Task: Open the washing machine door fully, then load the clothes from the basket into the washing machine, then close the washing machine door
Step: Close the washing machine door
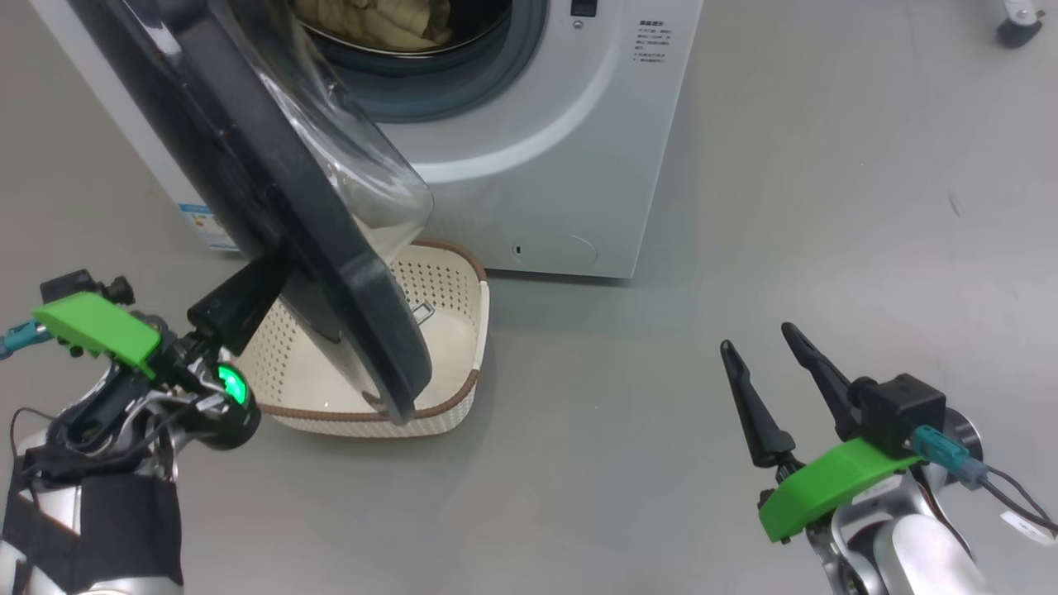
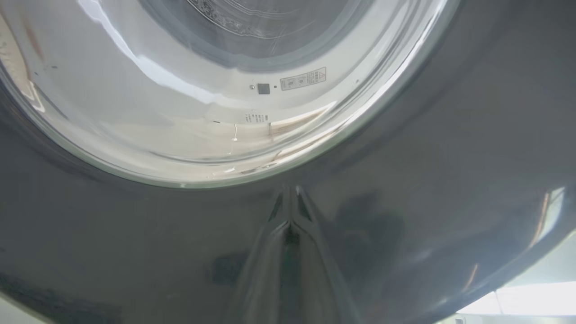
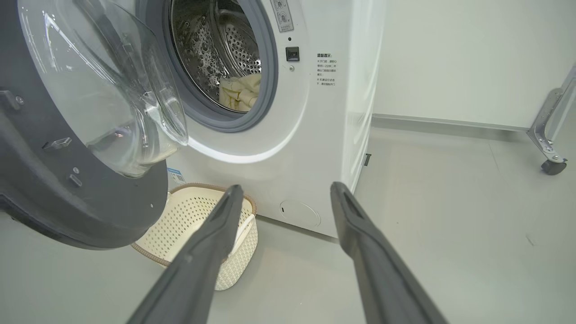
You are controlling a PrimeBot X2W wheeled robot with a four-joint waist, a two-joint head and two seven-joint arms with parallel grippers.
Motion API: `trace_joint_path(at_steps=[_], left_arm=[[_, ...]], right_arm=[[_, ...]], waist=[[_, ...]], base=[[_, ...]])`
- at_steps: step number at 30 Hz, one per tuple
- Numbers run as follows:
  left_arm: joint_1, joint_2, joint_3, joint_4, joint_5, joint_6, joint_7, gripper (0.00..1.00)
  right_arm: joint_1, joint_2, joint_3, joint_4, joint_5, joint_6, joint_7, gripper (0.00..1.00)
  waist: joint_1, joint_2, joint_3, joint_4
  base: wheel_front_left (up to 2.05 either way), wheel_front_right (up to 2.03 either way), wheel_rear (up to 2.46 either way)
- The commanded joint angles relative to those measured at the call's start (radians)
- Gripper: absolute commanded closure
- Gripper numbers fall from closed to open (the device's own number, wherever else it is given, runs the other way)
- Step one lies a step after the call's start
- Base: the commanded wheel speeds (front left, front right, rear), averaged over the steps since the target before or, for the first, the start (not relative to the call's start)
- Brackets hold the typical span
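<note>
**Left gripper** (image 1: 263,279): fingers pressed together, nothing between them. The joined tips (image 2: 289,234) rest against the outer face of the washing machine door, on its glossy black rim just below the glass centre. It is on the far side of the door from the washing machine's opening.

**Right gripper** (image 1: 756,337): fingers spread wide, holding nothing. It hangs over the floor, well apart from the washing machine and off its front right corner. In the right wrist view the gripper (image 3: 286,186) points at the machine's lower front, and the round flap shows between the fingers.

**Washing machine door** (image 1: 273,165): swung out from the washing machine's front and standing partly open, hinged on the robot's left. The clear glass bowl bulges toward the drum. The inner side of the rim (image 3: 90,211) faces the opening, and the outer rim (image 2: 450,157) faces the left gripper.

**Washing machine** (image 1: 562,165): white front-loader. The opening is uncovered, with grey gasket and steel drum visible (image 3: 315,144).

**Clothes** (image 1: 372,21): pale cream bundle lying inside the washing machine's drum, low in it (image 3: 240,92). They are apart from both grippers.

**Basket** (image 1: 450,281): cream, perforated, with a brown rim. It sits on the floor, close against the foot of the washing machine and under the door's lower edge, between the two grippers and nearer the left one. Its bare base is on show (image 3: 193,220).

**Floor** (image 1: 661,454): plain grey.

**Castor** (image 1: 1021,29): black wheel on a metal leg, well off to the washing machine's right.
</note>
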Motion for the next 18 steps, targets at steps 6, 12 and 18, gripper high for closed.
trace_joint_path(at_steps=[6, 12, 18], left_arm=[[-0.078, 0.004, 0.006, -0.002, -0.014, -0.016, -0.027, 1.0], [-0.106, -0.002, 0.001, 0.034, -0.017, -0.023, -0.059, 1.0], [-0.138, -0.006, 0.001, 0.055, -0.008, -0.025, -0.109, 1.0]], right_arm=[[-0.046, 0.006, 0.019, -0.021, 0.005, 0.0, -0.017, 0.0], [-0.05, 0.009, 0.028, -0.011, 0.008, 0.0, -0.024, 0.0], [-0.06, 0.011, 0.042, 0.001, 0.013, 0.0, -0.03, 0.0]], waist=[[0.0, 0.0, -0.005, -0.046], [0.0, 0.0, -0.008, -0.086], [0.0, 0.0, -0.008, -0.135]], base=[[0.0, 0.0, 0.0], [0.0, 0.0, 0.0], [0.0, 0.0, 0.0]])
